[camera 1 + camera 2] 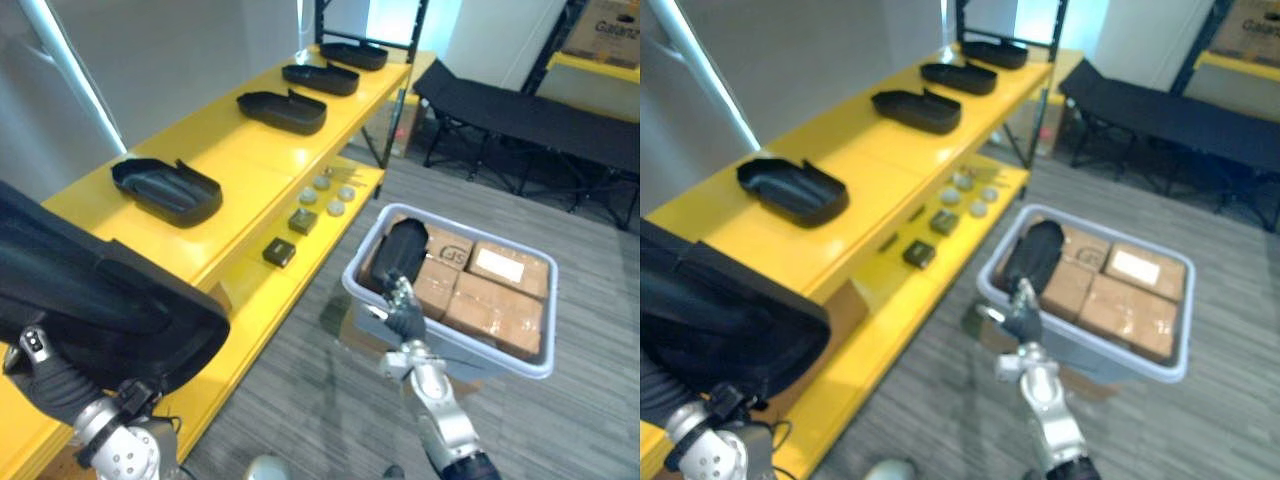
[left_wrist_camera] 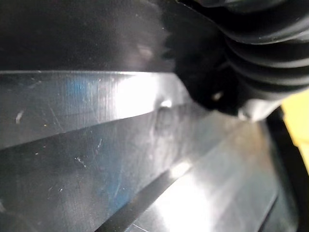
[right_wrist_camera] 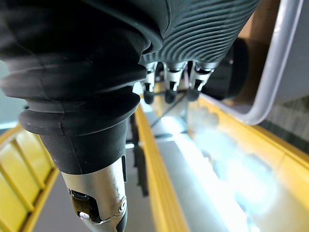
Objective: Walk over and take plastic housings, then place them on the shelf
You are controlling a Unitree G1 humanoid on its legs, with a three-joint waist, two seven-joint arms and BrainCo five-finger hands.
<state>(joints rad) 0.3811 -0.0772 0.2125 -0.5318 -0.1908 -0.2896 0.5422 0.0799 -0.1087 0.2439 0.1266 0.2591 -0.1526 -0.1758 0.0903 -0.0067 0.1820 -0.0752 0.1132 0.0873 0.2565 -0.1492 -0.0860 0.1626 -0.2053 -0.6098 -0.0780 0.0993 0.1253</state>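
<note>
In the left eye view you have a long yellow shelf (image 1: 250,170) running from near left to far, with four plastic housings (image 1: 165,190) spaced well apart along its top board and small parts (image 1: 280,252) on the lower board. At near left, your left hand (image 1: 50,385) sits beneath a large housing (image 1: 100,300) that overlaps the shelf's near end. The hand is clasped on the shell. To the right stands a grey bin (image 1: 450,350) of cardboard boxes (image 1: 495,310) with a black housing (image 1: 400,250) lying on them at the bin's left side. Your right hand (image 1: 402,312) is raised at the bin's near left rim, and you cannot tell if it touches. A black cot (image 1: 530,115) stands far right. The right eye view gives you the same layout from slightly aside, with the right hand against the bin's near left corner. The left wrist view adds the large housing's glossy, scratched surface from very close, just past the hand's ribbed cover. The right wrist view settles what the head views leave vague. The right hand's fingers (image 3: 169,84) hang straight and relaxed in a row, holding nothing. Past them you see the bin's pale rim, the black housing inside it and the yellow shelf boards.
</note>
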